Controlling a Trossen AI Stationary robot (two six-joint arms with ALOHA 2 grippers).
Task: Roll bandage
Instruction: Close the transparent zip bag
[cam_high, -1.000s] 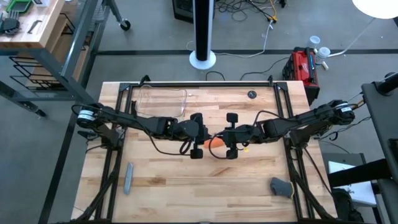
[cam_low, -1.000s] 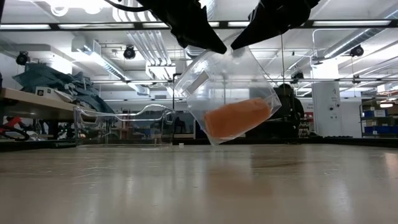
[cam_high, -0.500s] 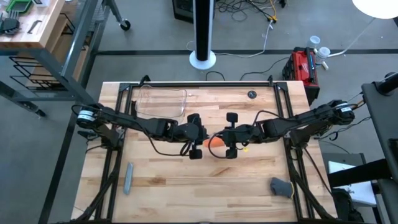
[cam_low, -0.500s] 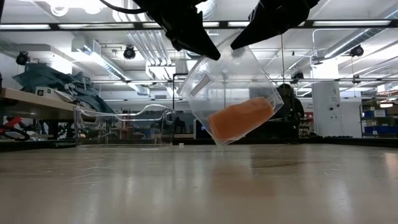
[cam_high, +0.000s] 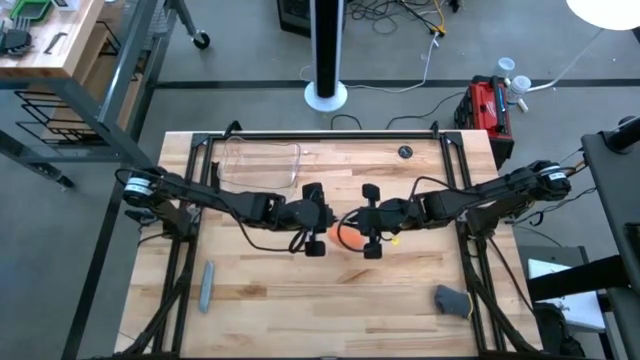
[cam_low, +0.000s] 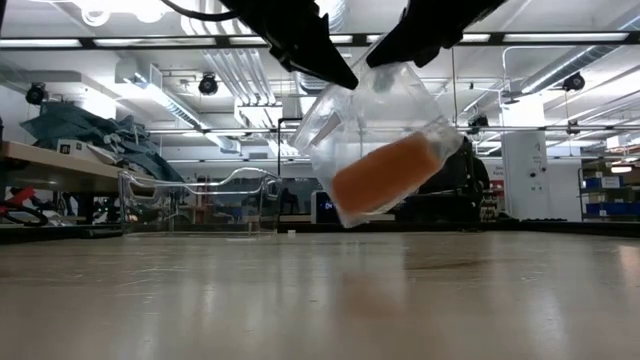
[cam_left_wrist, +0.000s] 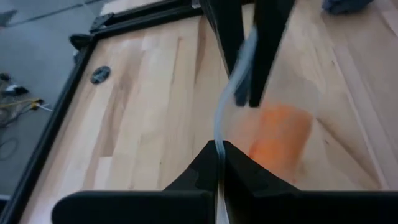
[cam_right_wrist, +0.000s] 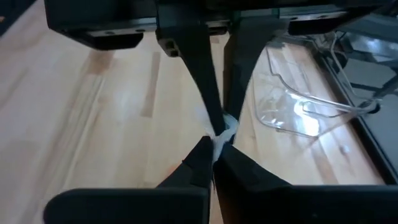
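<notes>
Both arms meet over the middle of the wooden table (cam_high: 260, 300) in the high view. The left gripper (cam_high: 318, 220) and the right gripper (cam_high: 368, 222) each pinch the top edge of a clear plastic bag (cam_low: 385, 120), fingers closed tight on the film, and hold it in the air between them. In the low view the bag hangs from the two dark grippers at the upper centre of the frame, clear of the tabletop, sagging toward its lower right. Inside it lies the bandage (cam_low: 385, 177), a stubby orange roll, tilted with its right end higher, resting in the bottom of the bag. From above the roll shows only as an orange patch between the two grippers, at the centre of the frame.

The left wrist view shows its own fingers (cam_left_wrist: 202, 171) clamped on the bag's edge, the right gripper's fingers gripping the same edge beyond, and the orange roll blurred through the plastic to the right of centre. The right wrist view shows the two pairs of fingertips almost meeting on the bunched film.

A clear plastic tray (cam_high: 262, 160) sits at the upper left of the table, a grey bar (cam_high: 206, 286) at the lower left, a dark grey object (cam_high: 452, 299) at the lower right, and a small dark disc (cam_high: 404, 152) near the upper edge
</notes>
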